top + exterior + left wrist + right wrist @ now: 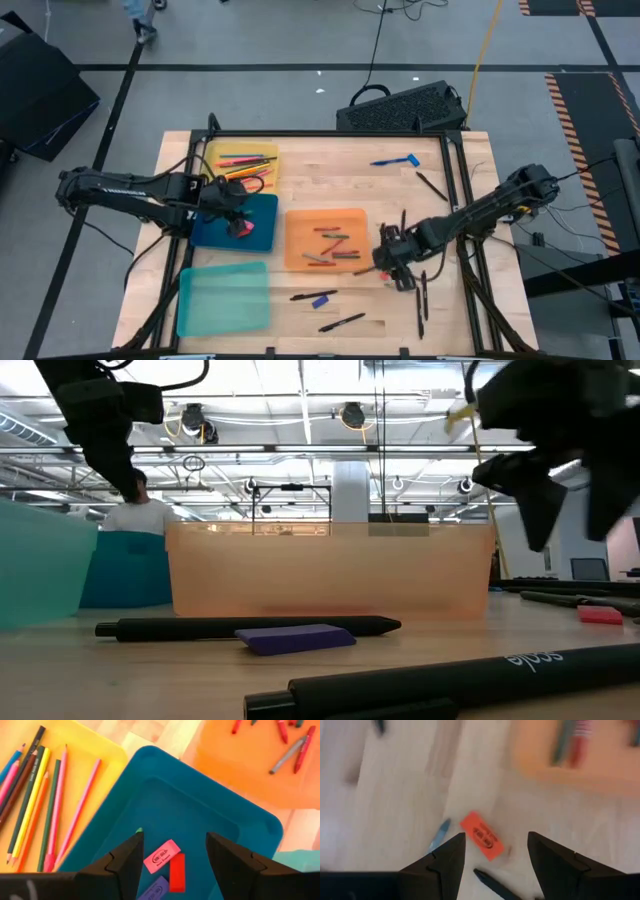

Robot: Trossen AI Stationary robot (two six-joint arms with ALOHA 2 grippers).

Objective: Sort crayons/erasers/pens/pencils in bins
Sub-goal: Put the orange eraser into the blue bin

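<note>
The wooden surface (330, 185) carries four bins: yellow bin (262, 152) with pencils (60, 800), dark blue bin (200, 805) with erasers (162, 855), orange bin (300, 225) with crayons (335, 246), teal bin (222, 297). Pens (314, 294) lie loose. The left gripper (172, 855) hangs spread over the blue bin; the right gripper (495, 851), fingers apart, hovers above a red eraser (481, 835).

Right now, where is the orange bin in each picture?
High view: orange bin mid-table, right of the blue bin.
Low view: straight ahead, behind a black pen; blue bin on its left.
Left wrist view: beyond the blue bin's far corner, crayons inside.
Right wrist view: blurred, beyond the red eraser.
Shared landmark: the blue bin, in all but the right wrist view.
</note>
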